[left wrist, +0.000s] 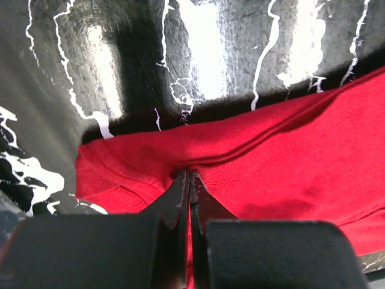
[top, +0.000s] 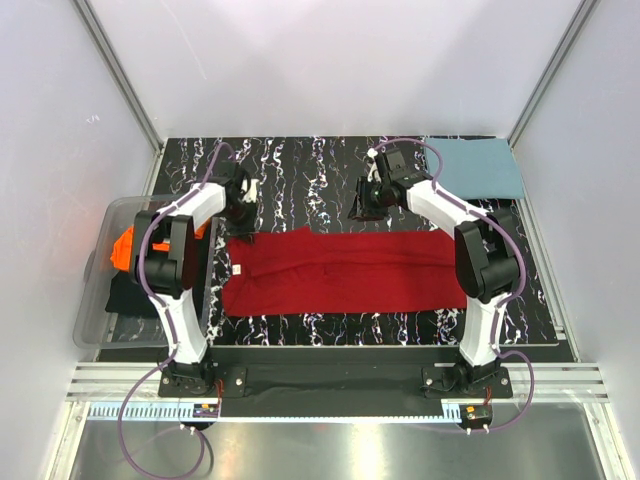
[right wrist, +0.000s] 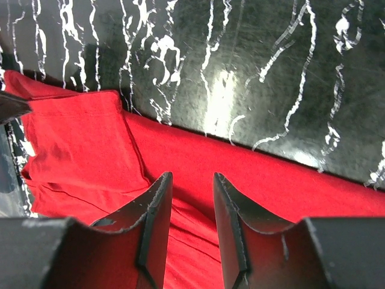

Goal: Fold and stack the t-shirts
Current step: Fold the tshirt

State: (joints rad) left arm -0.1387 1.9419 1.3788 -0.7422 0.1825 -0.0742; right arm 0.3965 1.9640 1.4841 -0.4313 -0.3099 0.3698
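Observation:
The deep red t-shirt (top: 340, 270) lies as a long flat strip across the middle of the black marbled mat. My left gripper (top: 244, 213) is at the shirt's far left corner. In the left wrist view the gripper (left wrist: 189, 173) is shut on a pinch of the red cloth (left wrist: 289, 162). My right gripper (top: 366, 205) hovers over the shirt's far edge near the middle. In the right wrist view it (right wrist: 192, 177) is open and empty above the red cloth (right wrist: 78, 138). The teal-blue t-shirt (top: 475, 165) lies folded at the far right corner. The orange t-shirt (top: 122, 248) is in the bin.
A clear plastic bin (top: 95, 300) stands off the mat's left edge and holds the orange shirt and a dark garment (top: 130, 295). White walls with metal rails enclose the mat (top: 300, 170) on three sides.

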